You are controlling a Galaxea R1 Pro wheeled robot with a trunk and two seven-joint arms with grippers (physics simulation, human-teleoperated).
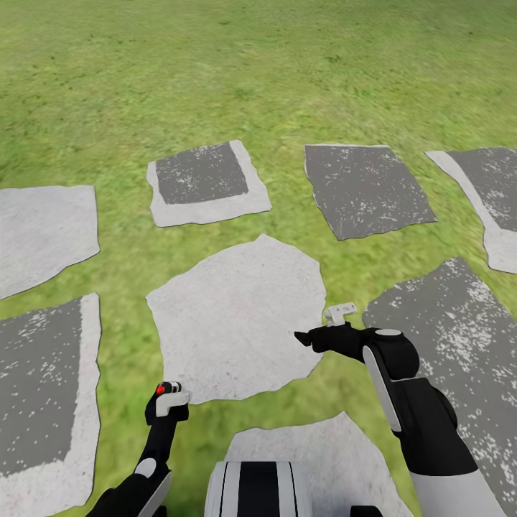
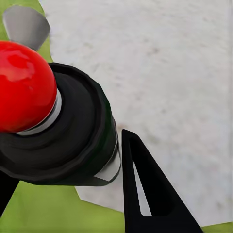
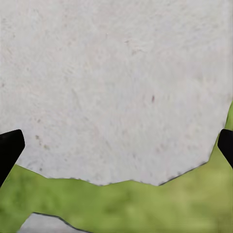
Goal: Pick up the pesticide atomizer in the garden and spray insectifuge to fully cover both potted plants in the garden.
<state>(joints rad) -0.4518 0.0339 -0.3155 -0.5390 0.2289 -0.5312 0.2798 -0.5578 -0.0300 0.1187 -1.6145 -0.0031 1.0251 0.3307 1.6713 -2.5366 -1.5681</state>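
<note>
Holding the pesticide atomizer (image 1: 169,397) is the left gripper (image 1: 166,409), low on the left side of the head view, just off the near edge of the big pale stepping slab (image 1: 237,323). In the left wrist view the bottle (image 2: 73,141) sits right up close: dark body, a shiny red ball-shaped top (image 2: 22,85) with a pale ring under it, and one black finger (image 2: 145,194) pressed alongside it, so the grip is closed around the bottle. Pale stone is behind it, with grass at the edges.

Right gripper (image 1: 305,336) hangs over the right edge of that same slab, holding nothing. Its two black fingertips (image 3: 9,150) sit way out at opposite edges of the right wrist view, so it's spread wide, with pale stone and a strip of grass (image 3: 116,204) between them.

All around is lawn (image 1: 258,72) with more paving: dark grey slabs (image 1: 362,188) with pale rims, plus another pale one (image 1: 43,233) on the left.
</note>
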